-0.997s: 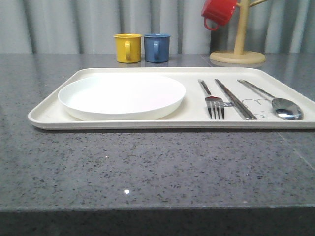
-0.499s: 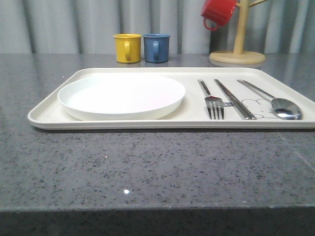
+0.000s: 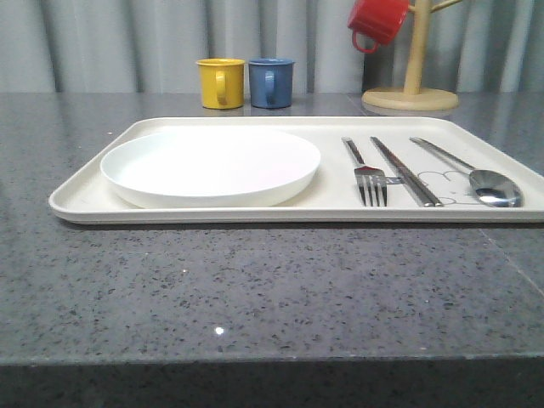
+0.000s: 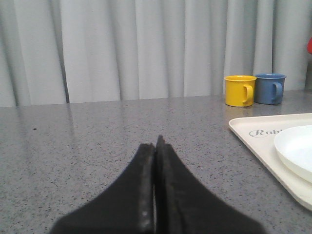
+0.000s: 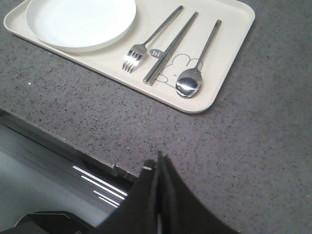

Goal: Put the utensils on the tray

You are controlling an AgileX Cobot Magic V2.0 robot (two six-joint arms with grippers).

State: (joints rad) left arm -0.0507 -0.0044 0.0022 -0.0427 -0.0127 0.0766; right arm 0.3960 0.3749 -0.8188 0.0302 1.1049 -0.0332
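Now the cream-white tray (image 3: pixel 212 212) lies flat on the speckled grey table (image 3: pixel 255 289), and all 4 task items rest inside its low rim. On its left half sits the round white plate (image 3: pixel 210 166). To the right of the plate, apart from it, lie the fork (image 3: pixel 367 174), the chopsticks (image 3: pixel 405 170) and the spoon (image 3: pixel 476 174), side by side in that order, roughly parallel, with the fork tines and the spoon bowl at the near end. The chopsticks lie together as a pair, partly over the line-drawn rabbit (image 5: pixel 178 66) printed on the tray. Script lettering (image 4: pixel 265 132) shows near one corner of the tray.

Behind the tray, well apart from it, the yellow mug (image 3: pixel 220 82) and the blue mug (image 3: pixel 271 82) stand upright just beside each other. A red mug (image 3: pixel 378 20) hangs on a wooden mug tree (image 3: pixel 412 81) at the back right.

Both arms are off the tray. The left gripper (image 4: pixel 155 146) has its 2 fingers pressed together with nothing between them, above bare table to the side of the tray. The right gripper (image 5: pixel 157 163) is likewise closed on nothing, near the table's front edge.
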